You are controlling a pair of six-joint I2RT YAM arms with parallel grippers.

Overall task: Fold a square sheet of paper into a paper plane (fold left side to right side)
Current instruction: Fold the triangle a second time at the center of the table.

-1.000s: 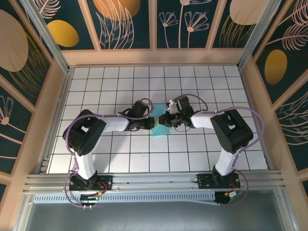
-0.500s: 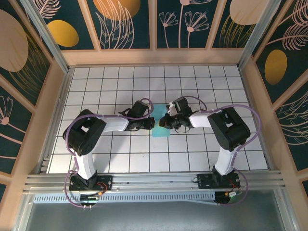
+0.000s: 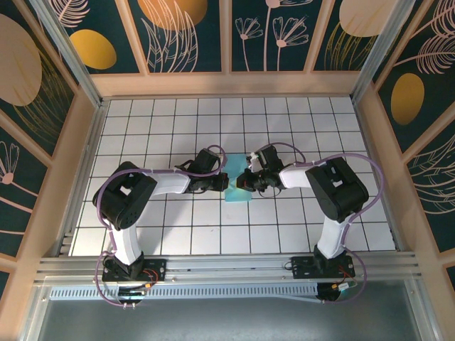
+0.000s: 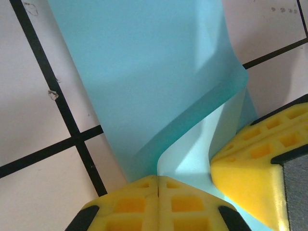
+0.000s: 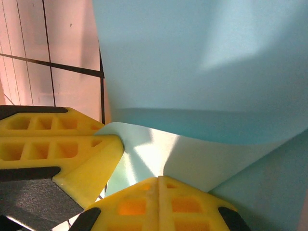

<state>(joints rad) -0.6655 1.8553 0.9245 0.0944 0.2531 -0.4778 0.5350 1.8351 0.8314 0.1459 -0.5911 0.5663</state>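
Left gripper (image 4: 158,180) and right gripper (image 5: 158,180) both clamped, apparently on 1 lifted edge of the thin light cyan-blue square sheet of paper (image 3: 237,195), on the white gridded tabletop (image 3: 178,128).

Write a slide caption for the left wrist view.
Left gripper pinching the curled edge of the blue paper, the right gripper's fingers close beside, over the tiled table.

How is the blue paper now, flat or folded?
Partly folded: the paper has one flap lifted and curling over the rest, pinched by the left gripper.
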